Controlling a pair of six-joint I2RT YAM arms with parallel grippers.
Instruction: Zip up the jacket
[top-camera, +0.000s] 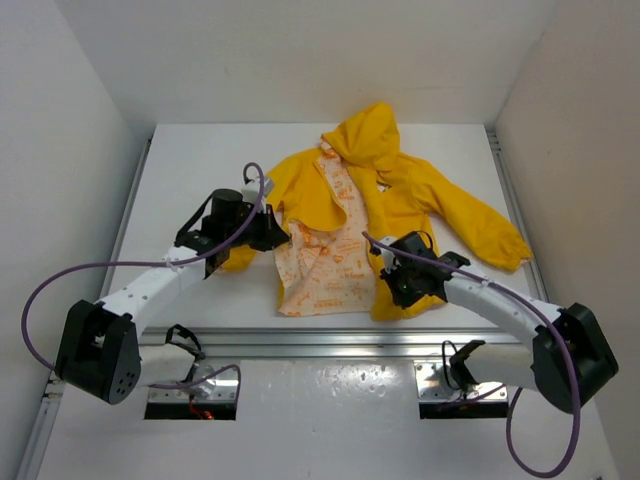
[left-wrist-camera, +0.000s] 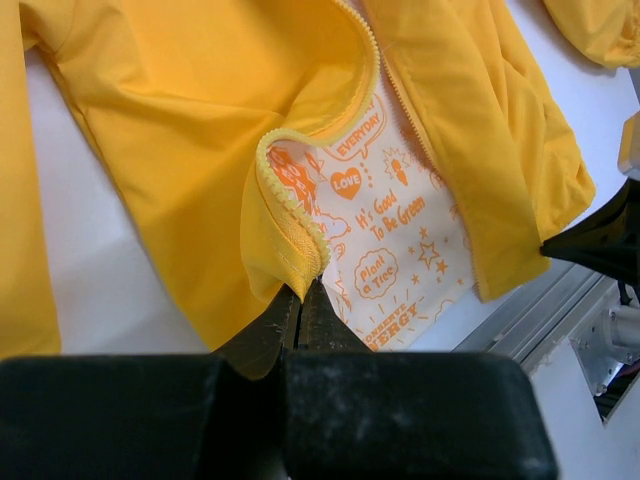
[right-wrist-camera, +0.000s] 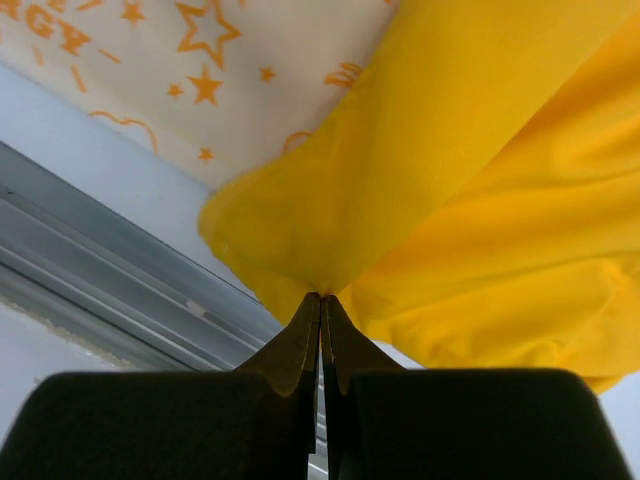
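Jacket (top-camera: 420, 200) lay front-up and unzipped on the white table (top-camera: 190, 170), its hem toward the metal rail (top-camera: 330, 341) and its hood (top-camera: 366, 135) at the end farthest from that rail, so the zipper line ran straight away from the rail. The left gripper (left-wrist-camera: 300, 303) was pinched shut on the toothed zipper edge (left-wrist-camera: 288, 205) of the panel on its own side, which curled back over itself some way up from the rail. The right gripper (right-wrist-camera: 322, 300) was just starting to open at the bottom corner of the opposite panel, just beside the rail. Between the two grips the orange-printed lining (top-camera: 318, 262) lay bare, so the two zipper halves were well apart. By my reading, the coming move turned on that gap: both lower ends had to meet close to the rail. The right grip sat nearer the rail than the left. I could not find the slider in any view.
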